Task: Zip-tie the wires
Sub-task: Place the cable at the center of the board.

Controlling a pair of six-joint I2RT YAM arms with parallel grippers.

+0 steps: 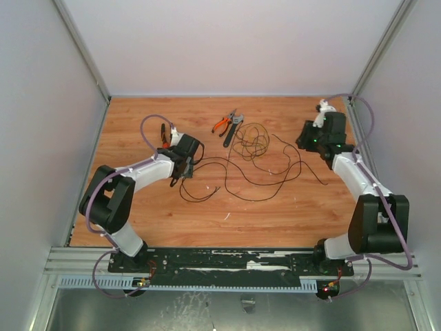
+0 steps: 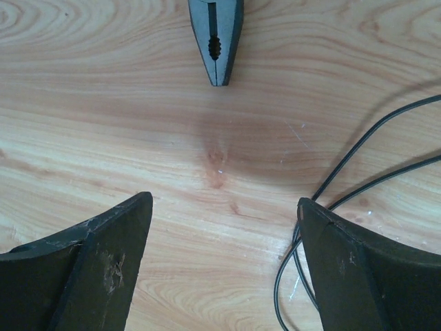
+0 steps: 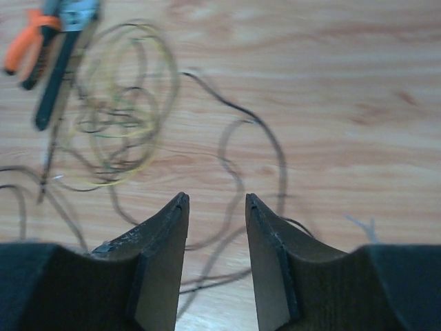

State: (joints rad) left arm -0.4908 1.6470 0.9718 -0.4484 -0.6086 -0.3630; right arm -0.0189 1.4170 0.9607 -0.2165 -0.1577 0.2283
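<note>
Wires (image 1: 256,146) lie centrally in loose, unbundled loops, not yet tied. Left gripper (image 2: 224,203), spread wide and empty, hangs beside an outlying strand, probably to gather it; right gripper (image 3: 217,200), half-parted above the loops, holds nothing.

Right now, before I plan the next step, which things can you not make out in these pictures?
Pliers, left wrist view: only the nose shows; the top edge cuts off the handles.
Wires, right wrist view: blurred, so single loops cannot be followed.
Zip tie: cannot be picked out for sure; too small in the top view, blurred in the right wrist view.
</note>
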